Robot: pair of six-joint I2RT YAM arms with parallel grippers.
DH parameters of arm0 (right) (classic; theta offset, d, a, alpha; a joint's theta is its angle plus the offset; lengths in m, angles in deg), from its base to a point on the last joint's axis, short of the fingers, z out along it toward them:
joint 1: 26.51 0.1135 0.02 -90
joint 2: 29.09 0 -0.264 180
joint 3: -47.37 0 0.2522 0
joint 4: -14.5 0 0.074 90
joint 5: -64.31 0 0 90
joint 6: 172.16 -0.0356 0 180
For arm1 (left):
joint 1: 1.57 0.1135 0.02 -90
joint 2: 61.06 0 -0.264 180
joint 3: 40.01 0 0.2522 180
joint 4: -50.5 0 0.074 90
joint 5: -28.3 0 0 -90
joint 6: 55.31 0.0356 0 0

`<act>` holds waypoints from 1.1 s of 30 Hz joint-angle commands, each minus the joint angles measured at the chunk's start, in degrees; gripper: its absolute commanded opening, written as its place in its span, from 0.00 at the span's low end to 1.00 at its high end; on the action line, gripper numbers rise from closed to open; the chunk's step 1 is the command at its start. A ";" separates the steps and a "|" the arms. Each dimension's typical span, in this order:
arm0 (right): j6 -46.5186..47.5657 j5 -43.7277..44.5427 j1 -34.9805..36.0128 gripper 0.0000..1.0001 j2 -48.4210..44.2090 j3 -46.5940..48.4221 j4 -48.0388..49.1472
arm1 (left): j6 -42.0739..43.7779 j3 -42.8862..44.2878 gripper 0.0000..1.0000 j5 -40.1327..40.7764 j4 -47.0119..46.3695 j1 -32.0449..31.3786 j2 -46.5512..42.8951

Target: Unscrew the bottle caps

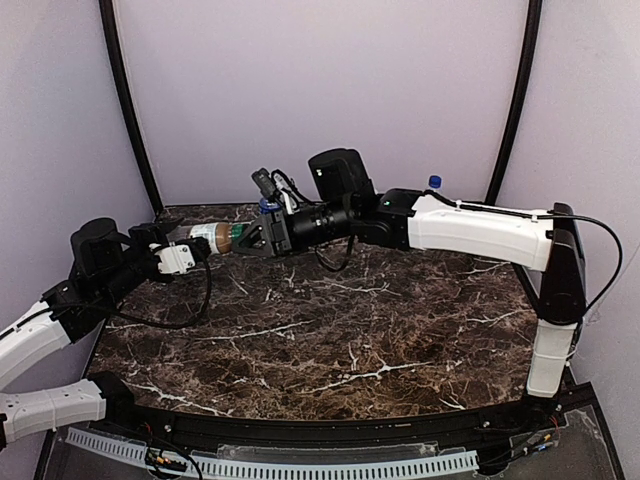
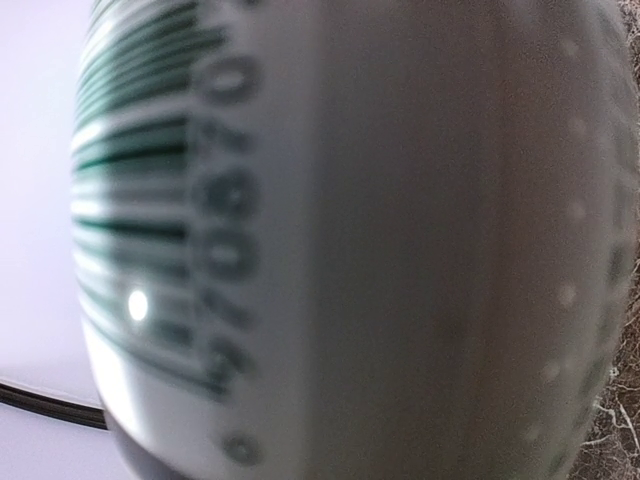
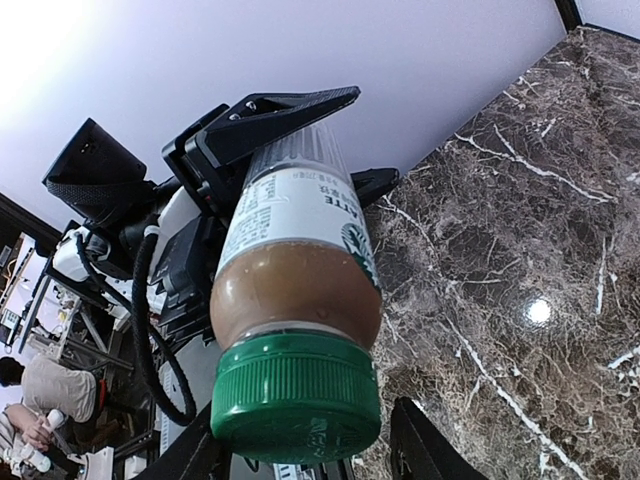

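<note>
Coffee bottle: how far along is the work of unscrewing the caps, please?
Done: nothing visible; the green cap is on the coffee bottle. In hand: the left gripper holds that bottle sideways, and the right gripper has its jaws either side of the cap; a firm grip is unclear. Left: this cap, then the two blue-capped bottles behind the right arm.

The coffee bottle (image 3: pixel 296 270) shows "ATTE" (upside down); its barcode (image 2: pixel 140 200) digits blur.
</note>
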 commanded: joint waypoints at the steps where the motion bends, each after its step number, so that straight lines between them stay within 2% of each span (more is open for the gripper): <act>1: 0.48 -0.76 -0.23 0.55 -1.45 0.41 1.72 | 0.90 -0.68 0.32 -0.65 -1.70 -0.22 -0.37; 4: 1.12 -0.53 -0.38 0.60 -1.92 1.05 1.65 | 1.35 -0.61 0.32 -0.68 -1.65 -0.22 -0.23; 18: -0.34 -1.72 -0.56 0.59 -2.90 -0.62 5.36 | 1.77 -0.87 0.32 -0.67 -1.70 -0.30 -0.14; 22: -0.64 -2.03 -0.60 0.42 -2.73 -0.85 5.22 | 1.61 -0.73 0.32 -0.59 -1.86 -0.30 -0.05; 26: -0.80 -2.92 -0.61 0.31 -2.56 -1.05 4.64 | 1.07 -0.62 0.32 -0.41 -2.20 -0.30 0.09; 28: -0.43 -3.22 -0.56 0.19 -2.58 -1.01 4.01 | 0.46 -0.40 0.32 -0.56 -1.96 -0.29 0.14; 30: 0.41 -3.16 -0.61 0.01 -2.60 -0.76 3.06 | -0.19 -0.14 0.32 -1.29 -0.86 -0.30 0.03; 33: 4.33 -2.90 0.01 0.00 -2.71 0.25 1.05 | -2.85 1.29 0.30 -4.81 3.48 -0.30 -0.45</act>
